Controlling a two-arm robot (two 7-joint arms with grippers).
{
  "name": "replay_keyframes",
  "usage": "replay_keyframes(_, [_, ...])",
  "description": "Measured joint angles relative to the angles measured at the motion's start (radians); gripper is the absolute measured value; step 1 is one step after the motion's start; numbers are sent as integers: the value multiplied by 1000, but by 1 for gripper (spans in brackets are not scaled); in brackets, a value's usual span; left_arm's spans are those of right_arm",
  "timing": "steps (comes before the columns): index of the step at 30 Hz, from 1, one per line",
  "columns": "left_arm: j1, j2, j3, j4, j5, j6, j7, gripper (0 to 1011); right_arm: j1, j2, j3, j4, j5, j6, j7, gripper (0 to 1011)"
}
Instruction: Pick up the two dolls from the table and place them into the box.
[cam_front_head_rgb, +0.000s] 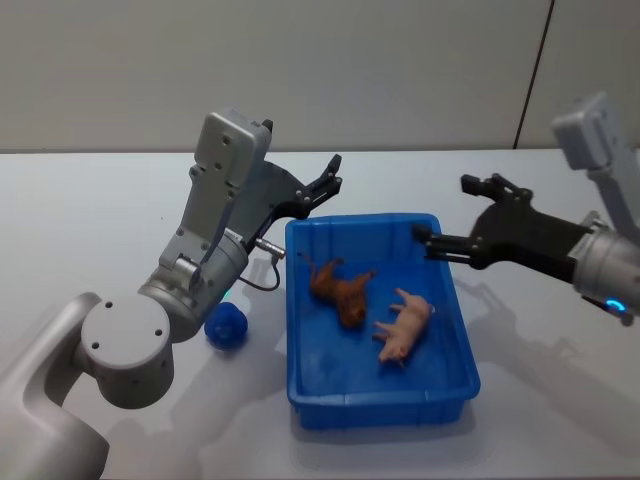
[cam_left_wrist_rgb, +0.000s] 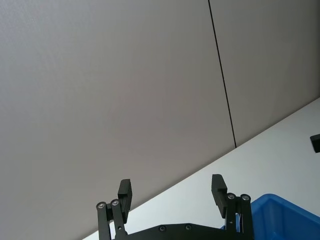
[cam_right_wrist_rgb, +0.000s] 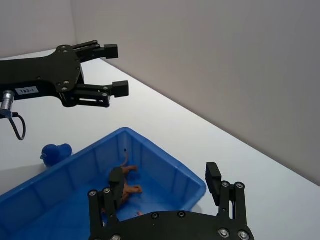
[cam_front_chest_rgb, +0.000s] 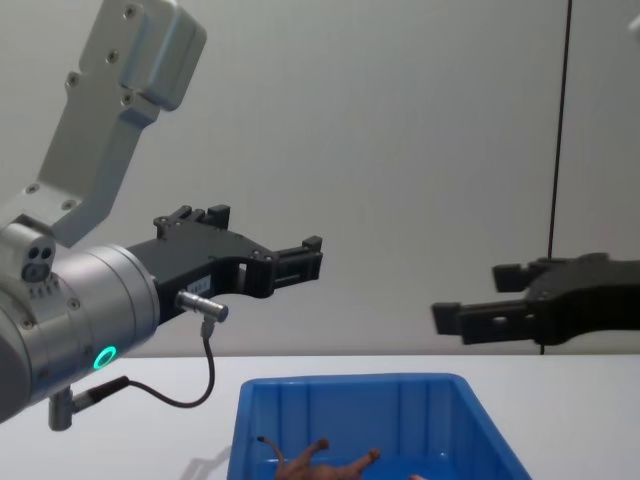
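Hovering empty over the white table and blue bin: left gripper, right gripper, fingers spread.
Orange-brown animal doll and pink pig doll lie in the bin below both fingertips; likely light, rubbery, so pinch the torso, not thin legs.

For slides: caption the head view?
Orange doll and pink doll lie in the box; left gripper and right gripper hover open.

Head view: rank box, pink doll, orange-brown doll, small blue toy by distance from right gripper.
From the right gripper:
1. Box, far right corner next to it.
2-3. Pink doll, box's right side, and orange-brown doll, its middle: too close to call.
4. Small blue toy, on table left of box.
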Motion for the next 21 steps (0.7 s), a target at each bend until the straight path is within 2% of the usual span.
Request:
replay_keyframes(5, [0,0,0,0,0,0,0,1001,-27,34,20,-5,31,-28,-10,1001])
replay_keyframes(12, [2,1,-1,-1,0,1,0,1001,-50,64,37,-8,57,-51,-18,1001])
replay_keyframes(21, [42,39,-11,-45,-10,23,19,1001,-66,84,49,-10,75,-66,-25,1001])
